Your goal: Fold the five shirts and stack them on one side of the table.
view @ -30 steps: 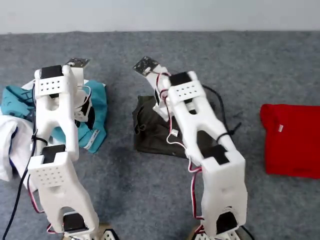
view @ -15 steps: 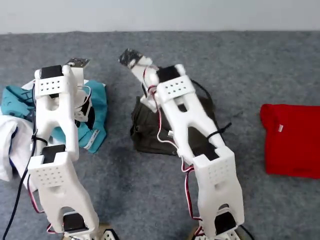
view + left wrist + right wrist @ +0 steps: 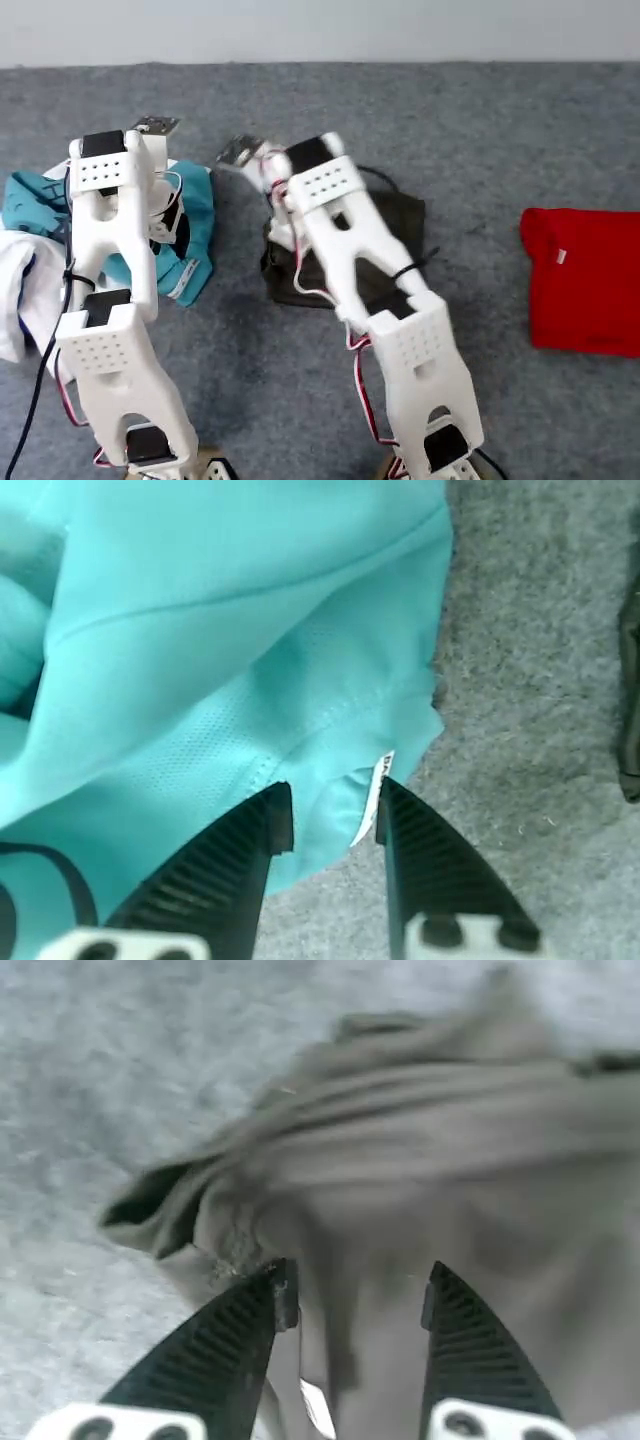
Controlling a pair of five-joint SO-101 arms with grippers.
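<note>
While both arms lean over the grey felt-covered table (image 3: 500, 110), the left gripper (image 3: 333, 810) hangs parted astride the hem of the crumpled teal jersey shirt (image 3: 200, 630), likely lined up to pinch it. The right gripper (image 3: 355, 1295) gapes over the rumpled dark olive shirt (image 3: 450, 1160), moving left toward the teal shirt. Farther out lie a bunched white shirt (image 3: 20, 290) and a folded red shirt (image 3: 585, 280), so I count four shirts and two arms.

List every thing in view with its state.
teal shirt, unfolded, bunched.
white shirt, crumpled beside the teal one.
olive shirt, rumpled, roughly folded.
red shirt, folded flat.
left gripper, open over the teal shirt's hem.
right gripper, open over the olive shirt.
</note>
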